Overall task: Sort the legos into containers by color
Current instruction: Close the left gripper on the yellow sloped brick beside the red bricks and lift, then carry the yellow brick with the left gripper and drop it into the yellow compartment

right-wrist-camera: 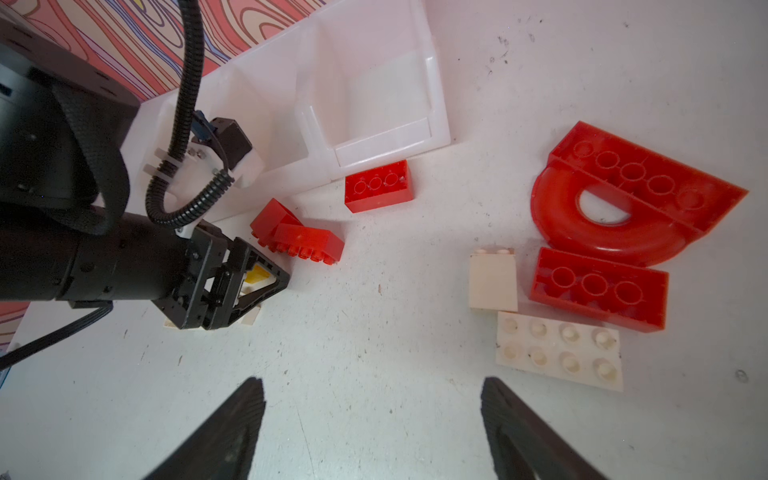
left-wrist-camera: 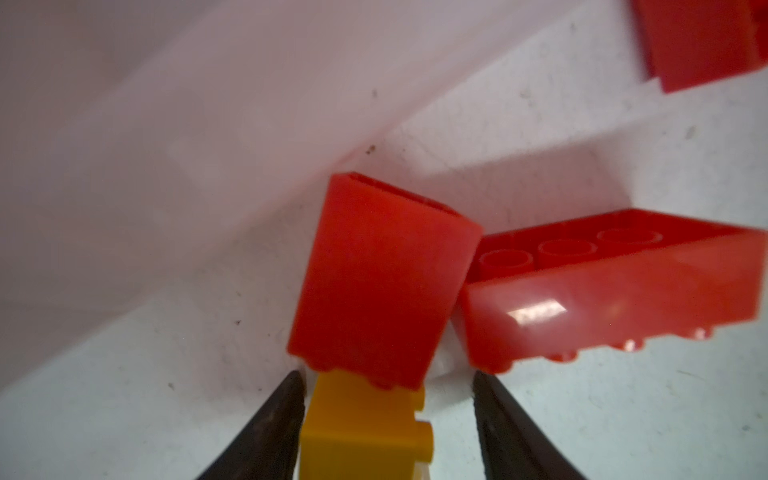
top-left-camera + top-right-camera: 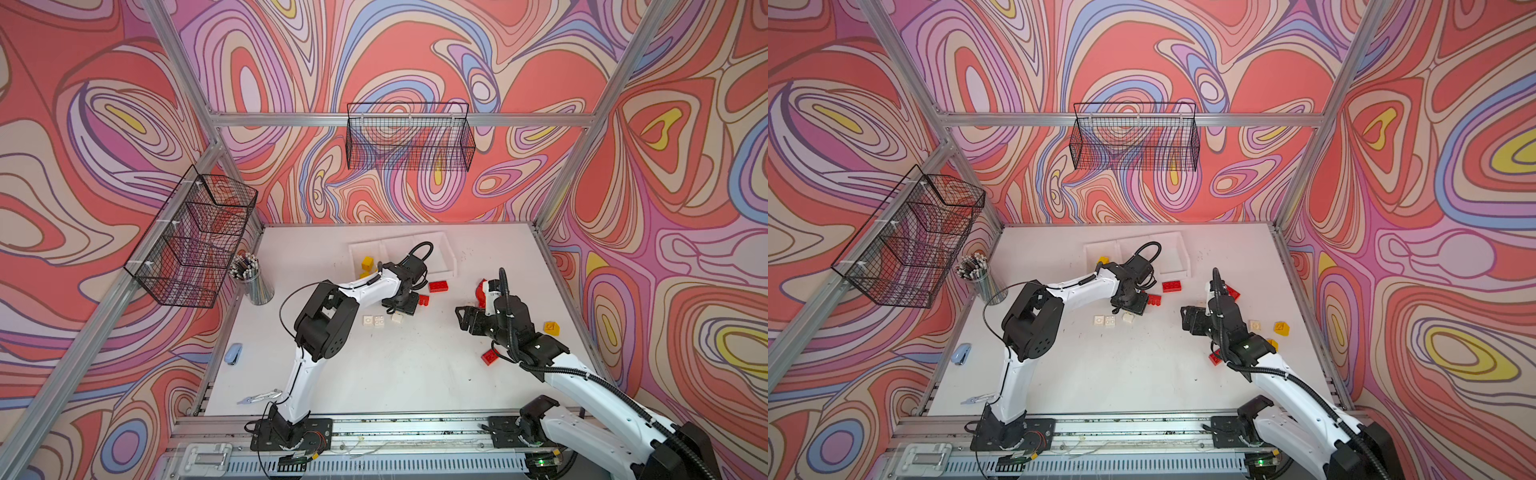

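1. black wire basket [image 3: 409,137] hangs on swirl-patterned back wall [image 3: 415,50].
2. compartmented wire basket [image 3: 195,237] hangs on left wall [image 3: 62,166].
3. clear cup of pencils [image 3: 251,278] stands upright on white surface [image 3: 395,374], under the compartmented basket.
4. small light-blue object [image 3: 233,353] lies near the surface's left edge.

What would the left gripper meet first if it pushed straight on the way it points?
The yellow studded plastic brick, sitting between the left gripper's open jaws. Right behind it is the red sloped plastic brick, though what comes after that can't be told, as depth there is unclear.
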Available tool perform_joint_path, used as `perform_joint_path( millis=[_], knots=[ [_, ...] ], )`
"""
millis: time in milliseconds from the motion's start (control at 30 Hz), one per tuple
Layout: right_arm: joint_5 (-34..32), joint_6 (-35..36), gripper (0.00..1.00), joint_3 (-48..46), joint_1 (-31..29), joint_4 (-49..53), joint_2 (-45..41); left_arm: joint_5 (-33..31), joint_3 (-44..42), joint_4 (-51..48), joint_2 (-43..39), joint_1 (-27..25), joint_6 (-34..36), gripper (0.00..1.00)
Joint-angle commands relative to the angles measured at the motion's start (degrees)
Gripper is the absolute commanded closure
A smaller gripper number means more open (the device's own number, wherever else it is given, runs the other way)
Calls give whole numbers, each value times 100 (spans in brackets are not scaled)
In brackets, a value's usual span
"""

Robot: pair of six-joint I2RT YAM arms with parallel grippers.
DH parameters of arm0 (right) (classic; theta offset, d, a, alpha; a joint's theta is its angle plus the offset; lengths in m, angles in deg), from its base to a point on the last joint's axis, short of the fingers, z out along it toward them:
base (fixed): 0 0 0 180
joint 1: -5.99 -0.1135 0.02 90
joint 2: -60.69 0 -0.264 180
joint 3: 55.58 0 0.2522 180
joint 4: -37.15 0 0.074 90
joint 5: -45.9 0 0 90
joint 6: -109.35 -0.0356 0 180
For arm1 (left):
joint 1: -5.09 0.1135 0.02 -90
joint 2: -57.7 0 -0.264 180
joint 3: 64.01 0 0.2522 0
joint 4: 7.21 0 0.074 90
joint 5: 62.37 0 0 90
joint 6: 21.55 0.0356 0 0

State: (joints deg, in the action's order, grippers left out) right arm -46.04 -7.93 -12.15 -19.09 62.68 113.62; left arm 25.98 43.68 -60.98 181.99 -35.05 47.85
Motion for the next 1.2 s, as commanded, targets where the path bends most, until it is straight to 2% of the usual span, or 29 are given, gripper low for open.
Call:
perform_joint_path(
  millis=[0, 133, 267, 567, 733, 1000, 1167],
  knots=[
    [-67, 0, 15, -58, 28, -17, -46, -49, -146, -121, -89, 7, 3, 49],
    [-48, 2, 14, -58, 21, -42, -27, -71, -163, -122, -166, 6, -14, 66],
    [-19, 1, 14, -59, 21, -52, -28, -111, -147, -144, -320, 6, -21, 72],
    [22, -4, 15, -18, 21, -17, -37, -164, -114, -185, -806, 6, -50, 74],
    [62, -7, 15, 12, 27, 16, -54, -424, 153, -429, -1076, 73, 77, 74],
    [98, -13, 15, -30, 25, 26, -124, -455, 502, -602, -1266, 771, 219, 74],
    [157, -22, 15, -45, 26, -26, -81, -521, 1034, -722, -970, 1179, 359, 74]
  ],
)
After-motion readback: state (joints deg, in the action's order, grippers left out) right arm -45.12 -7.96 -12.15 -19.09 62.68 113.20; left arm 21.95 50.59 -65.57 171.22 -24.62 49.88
